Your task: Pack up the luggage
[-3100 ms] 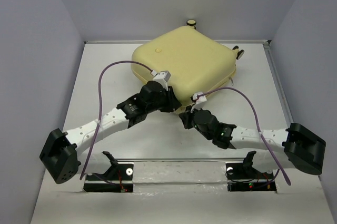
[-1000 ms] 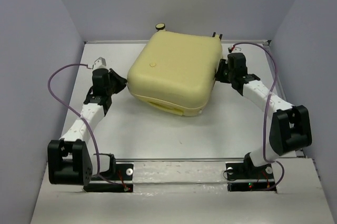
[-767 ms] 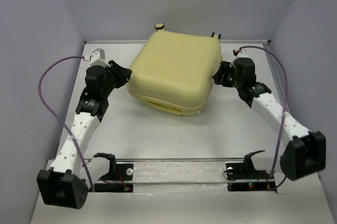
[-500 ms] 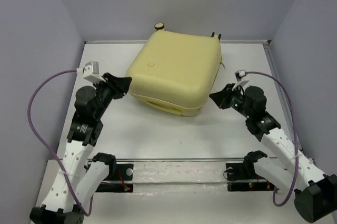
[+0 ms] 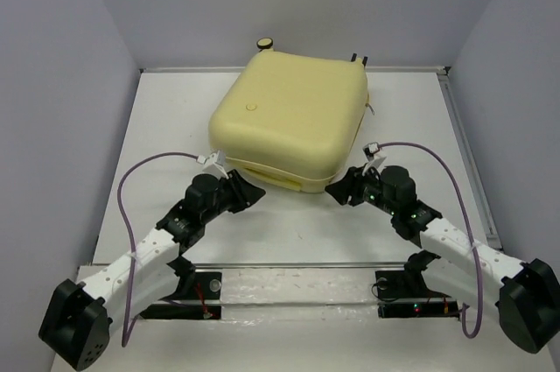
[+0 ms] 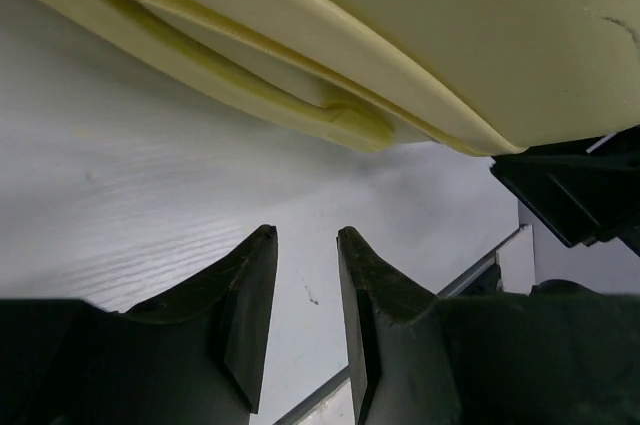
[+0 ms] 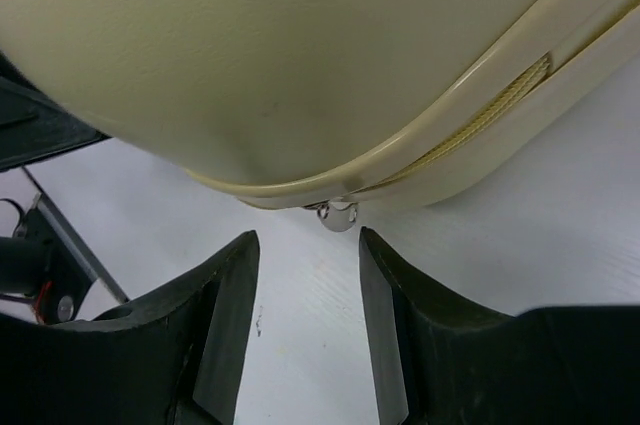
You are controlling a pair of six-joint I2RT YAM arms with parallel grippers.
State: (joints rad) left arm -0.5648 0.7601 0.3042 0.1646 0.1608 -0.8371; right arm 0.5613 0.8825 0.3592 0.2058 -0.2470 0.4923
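The luggage (image 5: 293,118), a pale yellow hard-shell suitcase, lies closed and flat at the back middle of the table, two caster wheels (image 5: 263,43) at its far edge. My left gripper (image 5: 252,193) is open and empty just in front of its near left edge; the left wrist view shows the shell's seam (image 6: 300,95) above the fingers. My right gripper (image 5: 336,193) is open and empty at the near right corner. In the right wrist view a small silver zipper pull (image 7: 338,213) hangs from the seam just beyond my open fingers (image 7: 225,285).
The white table (image 5: 289,223) is walled by grey panels on three sides. A metal rail (image 5: 297,265) with the two arm bases runs along the near edge. The right gripper shows at the edge of the left wrist view (image 6: 580,185).
Both arms swung from the suitcase's left and right sides down to its near edge. The suitcase was turned earlier and has lain still over the last second.
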